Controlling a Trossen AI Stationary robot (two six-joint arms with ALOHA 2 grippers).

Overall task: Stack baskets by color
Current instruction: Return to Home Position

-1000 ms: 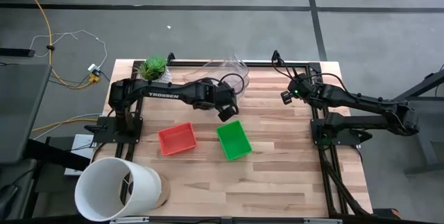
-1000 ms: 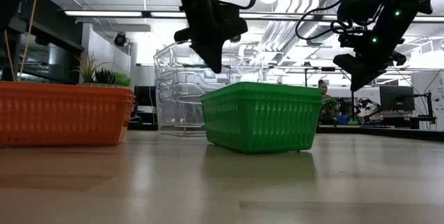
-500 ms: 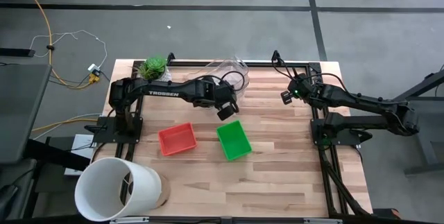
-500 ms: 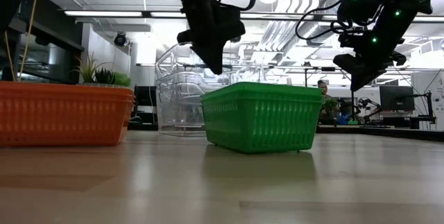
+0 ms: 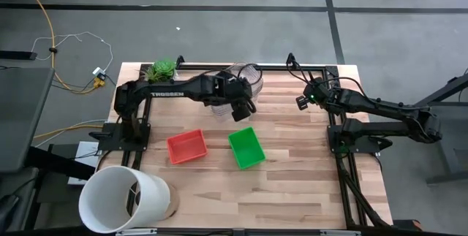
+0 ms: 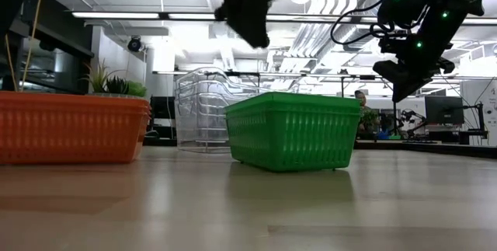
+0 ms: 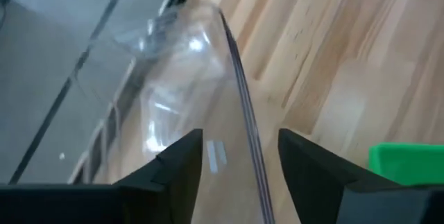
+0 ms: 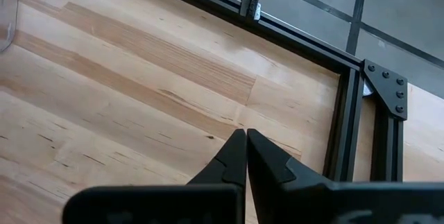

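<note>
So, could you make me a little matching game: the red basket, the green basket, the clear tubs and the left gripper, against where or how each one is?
1 red basket
2 green basket
3 clear tubs
4 left gripper

A open, raised beside the tubs
B at the table's top edge in the high view
C mid-table, right one of a pair
D mid-table, left one of a pair

Pairs: 1-D, 2-C, 3-B, 4-A. The right gripper hangs shut at the right side.
</note>
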